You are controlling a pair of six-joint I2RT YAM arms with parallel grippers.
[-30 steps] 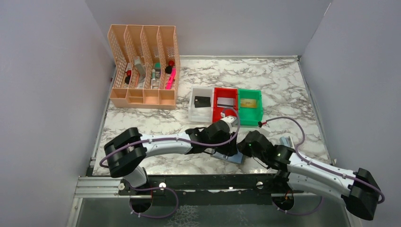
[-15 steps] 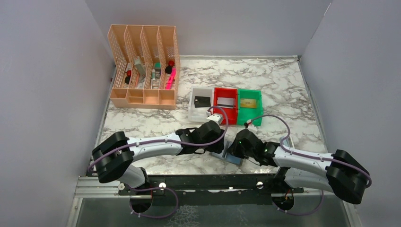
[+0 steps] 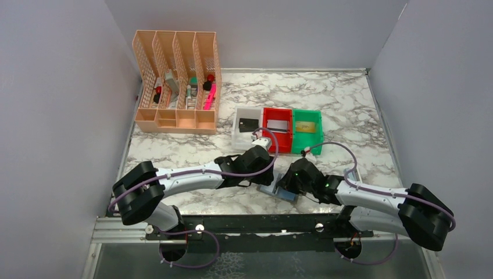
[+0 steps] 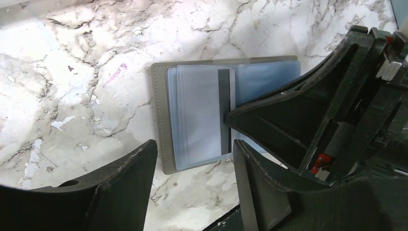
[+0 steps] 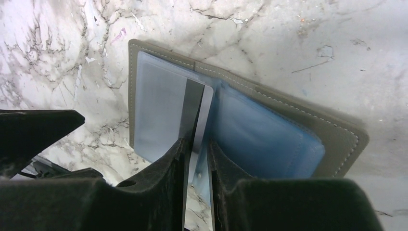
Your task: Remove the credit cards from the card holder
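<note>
The card holder [image 3: 279,192] lies open on the marble near the front edge, with a grey rim [image 4: 161,120] and light-blue pockets [image 5: 269,139]. A silvery-white credit card with a dark stripe [image 4: 202,115] sits in its left half and also shows in the right wrist view [image 5: 194,103]. My right gripper [image 5: 196,144] is down on the holder, its fingers almost together with the card's white edge between them. My left gripper [image 4: 192,149] is open and empty, just above the holder's near edge. Both grippers meet over the holder in the top view, the left [image 3: 263,174] and the right [image 3: 283,185].
Three bins stand behind the holder. The white bin [image 3: 249,109] holds a black card [image 3: 248,124]. The red bin [image 3: 277,110] holds a silvery card [image 3: 279,125]. The green bin [image 3: 307,111] holds a gold card [image 3: 306,127]. A peach desk organizer [image 3: 177,81] stands at the back left.
Since a second ago my right arm has swung left onto the card holder and stayed there. My left gripper has drawn back slightly to the left.
</note>
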